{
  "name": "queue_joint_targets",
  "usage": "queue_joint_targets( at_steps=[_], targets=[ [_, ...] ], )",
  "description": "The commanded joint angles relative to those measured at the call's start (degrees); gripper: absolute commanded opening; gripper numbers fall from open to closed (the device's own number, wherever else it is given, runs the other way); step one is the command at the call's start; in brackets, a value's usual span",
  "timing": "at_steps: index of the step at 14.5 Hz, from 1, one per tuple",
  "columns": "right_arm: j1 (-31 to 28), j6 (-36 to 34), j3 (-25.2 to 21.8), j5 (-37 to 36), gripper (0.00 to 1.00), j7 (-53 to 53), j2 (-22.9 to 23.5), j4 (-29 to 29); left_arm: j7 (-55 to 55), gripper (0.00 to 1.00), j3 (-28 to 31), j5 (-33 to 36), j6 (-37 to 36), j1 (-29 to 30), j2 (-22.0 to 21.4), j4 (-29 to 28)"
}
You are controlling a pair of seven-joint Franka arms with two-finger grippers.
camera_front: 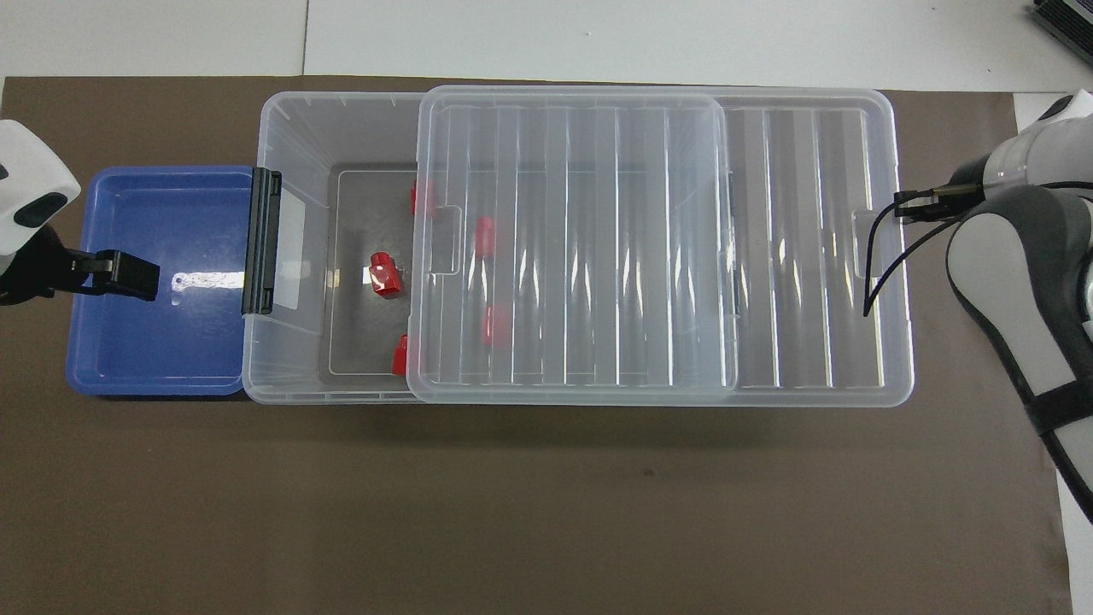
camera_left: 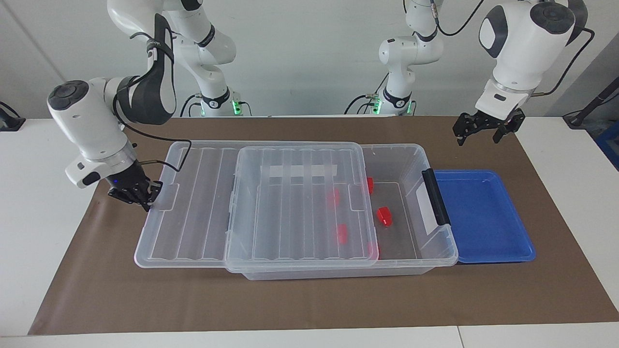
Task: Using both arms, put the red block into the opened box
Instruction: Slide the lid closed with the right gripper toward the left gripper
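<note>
Pincer of the right arm (camera_left: 137,195), fingertips together, sits low at the lid's (camera_left: 251,203) end edge toward the right arm's end of the tabletop, touching or just beside the rim notch, can't tell which; nothing gripped. Right arm bends down from its base, forearm angled steeply, wrist pointing down, black cable looping by the lid corner. Left pincer (camera_left: 480,129) hangs in the air with fingers apart, empty; in the overhead view it is over the blue tray (camera_front: 154,359), arm raised high, wrist down, waiting. Box (camera_left: 416,159): one, clear, black end handle next to the tray, white label. Lid: one, ribbed, lying across the box and overhanging toward the right arm's end, leaving an open strip at the handle end. Red blocks: five, all inside the box. One red block (camera_front: 385,274) lies fully in the open strip, two sit half under the lid edge, two show through the lid. Blue tray: one, touching the box's handle end. Brown mat (camera_left: 290,299): one, under everything.
</note>
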Motion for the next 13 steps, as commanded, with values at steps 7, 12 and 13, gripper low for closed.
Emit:
queue_joint_targets(
  at_steps=[7, 12, 13],
  targets=[
    [6.4, 0.3, 0.2, 2.0, 0.00, 4.8, 0.0, -0.6, 0.8, 1.00, 0.4, -4.9, 2.3, 0.4, -1.8, -3.4],
    [10.6, 0.4, 0.2, 2.1, 0.00, 10.0, 0.0, -1.0, 0.8, 1.00, 0.5, -4.9, 2.4, 0.5, -1.8, -3.4],
    [10.8, 0.4, 0.2, 2.5, 0.00, 10.1, -0.1, -1.3, 0.8, 1.00, 0.6, -4.9, 2.4, 0.5, -1.8, -3.4]
  ],
)
